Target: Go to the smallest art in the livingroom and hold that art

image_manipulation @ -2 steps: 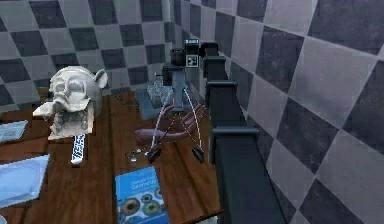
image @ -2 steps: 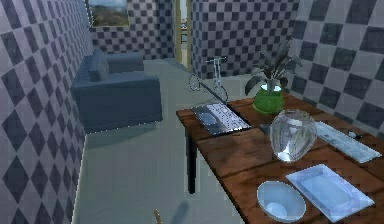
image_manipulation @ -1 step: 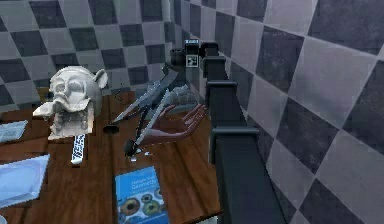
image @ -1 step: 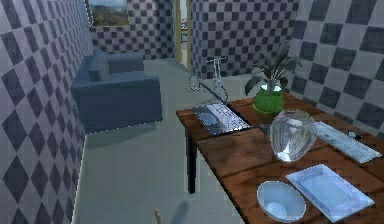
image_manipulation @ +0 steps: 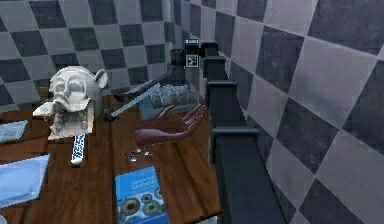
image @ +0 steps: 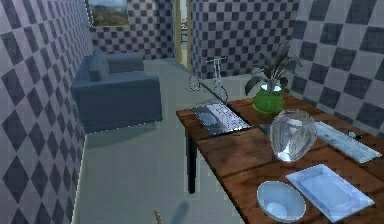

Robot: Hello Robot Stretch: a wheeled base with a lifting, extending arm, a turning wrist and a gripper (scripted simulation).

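Art, a pale skull statue [image_manipulation: 72, 98], stands on the wooden surface [image_manipulation: 100, 185]; the fingers [image_manipulation: 176, 60] hold nothing.

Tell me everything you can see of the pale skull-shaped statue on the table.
The skull-shaped statue is off-white and matte, like plaster or bone, with a domed top and a rounded knob on its upper right. It stands upright on the brown wooden table, at the arm side view's left. A slim patterned strip lies at its base, possibly touching.
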